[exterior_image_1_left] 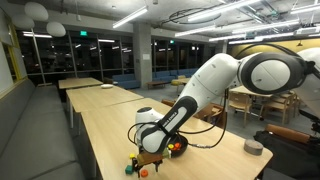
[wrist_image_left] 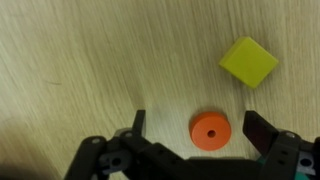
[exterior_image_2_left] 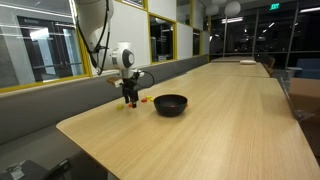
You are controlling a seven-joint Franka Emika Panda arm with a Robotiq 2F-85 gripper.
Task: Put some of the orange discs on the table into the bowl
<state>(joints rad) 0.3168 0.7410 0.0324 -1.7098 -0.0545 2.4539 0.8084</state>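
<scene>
Disc [wrist_image_left: 210,131], orange with a small hole in its middle, lay flat on the light-wood table [wrist_image_left: 80,70] between the fingers of the pincer [wrist_image_left: 196,120], touching neither. The jaws stood wide and held nothing. A yellow square piece [wrist_image_left: 249,61] lay ahead of the pincer, beyond the disc. In an exterior view the black bowl [exterior_image_2_left: 170,104] sat near the lowered pincer, apart from it.

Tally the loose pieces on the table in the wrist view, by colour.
Orange disc: 1
Yellow piece: 1
Green piece: 1
Total: 3
</scene>
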